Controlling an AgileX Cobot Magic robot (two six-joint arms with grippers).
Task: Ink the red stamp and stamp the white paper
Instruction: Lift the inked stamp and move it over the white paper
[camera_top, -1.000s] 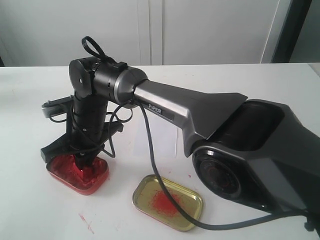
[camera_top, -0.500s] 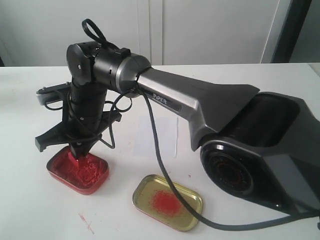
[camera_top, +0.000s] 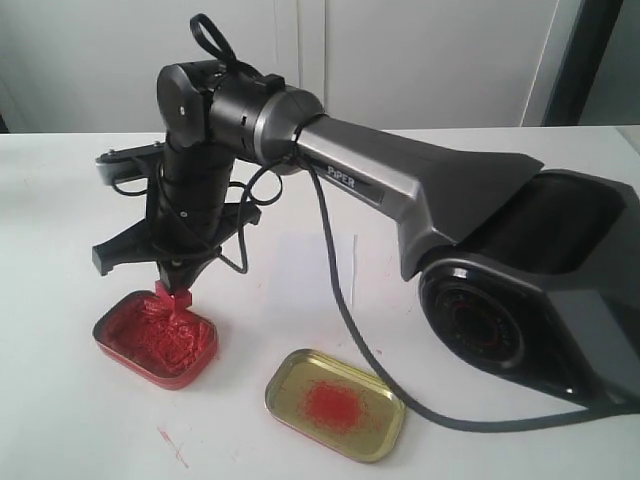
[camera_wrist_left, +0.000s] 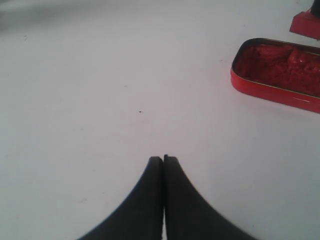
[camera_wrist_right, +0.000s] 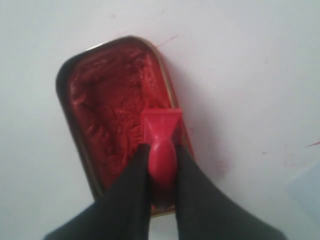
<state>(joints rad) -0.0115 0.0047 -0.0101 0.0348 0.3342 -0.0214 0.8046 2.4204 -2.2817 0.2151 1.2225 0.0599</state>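
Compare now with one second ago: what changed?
The right gripper, shut on the red stamp, lifted it out of the red paste tin; it now hangs just above. Tin, gold lid and white paper stayed put.

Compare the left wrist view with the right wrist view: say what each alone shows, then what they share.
Left wrist only: the left gripper, jaws shut together. Right wrist only: the right gripper clamped on the red stamp by its knob, and a corner of the white paper. Both: the table, the paste tin and the red stamp, though the left wrist view catches only the stamp's base.
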